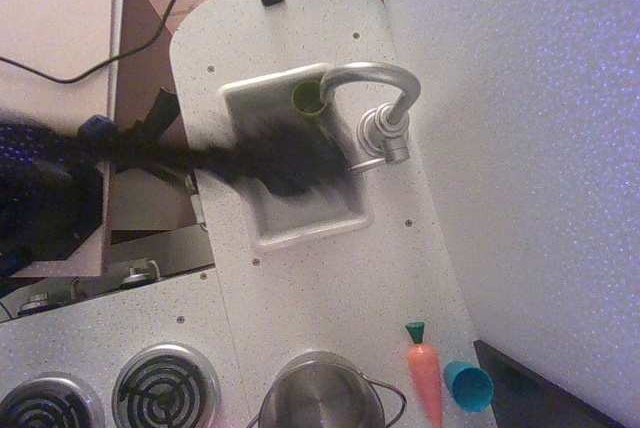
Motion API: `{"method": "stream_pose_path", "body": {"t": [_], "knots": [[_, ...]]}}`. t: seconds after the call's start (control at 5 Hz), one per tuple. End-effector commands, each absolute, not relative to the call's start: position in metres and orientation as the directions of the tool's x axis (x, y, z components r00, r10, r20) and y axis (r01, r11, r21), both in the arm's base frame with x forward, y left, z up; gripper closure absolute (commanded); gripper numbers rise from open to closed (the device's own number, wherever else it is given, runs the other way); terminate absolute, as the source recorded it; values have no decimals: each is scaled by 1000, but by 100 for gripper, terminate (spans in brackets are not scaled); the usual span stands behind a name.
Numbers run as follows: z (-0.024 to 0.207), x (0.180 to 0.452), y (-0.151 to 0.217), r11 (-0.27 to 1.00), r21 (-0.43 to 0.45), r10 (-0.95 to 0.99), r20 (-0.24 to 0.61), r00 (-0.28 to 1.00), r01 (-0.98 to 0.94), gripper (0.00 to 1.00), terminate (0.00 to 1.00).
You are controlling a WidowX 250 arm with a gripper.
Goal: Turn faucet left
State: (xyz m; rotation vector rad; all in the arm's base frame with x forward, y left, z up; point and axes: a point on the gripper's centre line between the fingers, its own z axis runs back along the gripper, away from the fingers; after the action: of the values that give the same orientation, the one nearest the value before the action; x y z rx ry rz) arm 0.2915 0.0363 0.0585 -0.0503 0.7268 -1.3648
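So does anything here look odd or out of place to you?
A few small things. A green cup sits in the sink corner under the faucet spout. A toy carrot and a blue cup lie loose by the counter edge. The gripper is a dark blur.

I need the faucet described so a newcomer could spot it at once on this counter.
Find the rectangular sink sunk into the white speckled counter. On its right rim stands the faucet: matte silver, with a ribbed round base, a thin side lever, and a high arched spout reaching over the basin. No other item here is arched.
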Motion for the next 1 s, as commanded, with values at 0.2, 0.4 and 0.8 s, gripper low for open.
{"method": "stream_pose_path", "body": {"t": [0.2, 0.4, 0.8], "knots": [[79, 292, 46, 195, -308, -960, -256, 116, 931, 0, 0], [101, 322, 56, 346, -263, -933, -1, 359, 901, 0, 0], [100, 349, 89, 542, -342, -601, 481, 638, 768, 0, 0]]}}
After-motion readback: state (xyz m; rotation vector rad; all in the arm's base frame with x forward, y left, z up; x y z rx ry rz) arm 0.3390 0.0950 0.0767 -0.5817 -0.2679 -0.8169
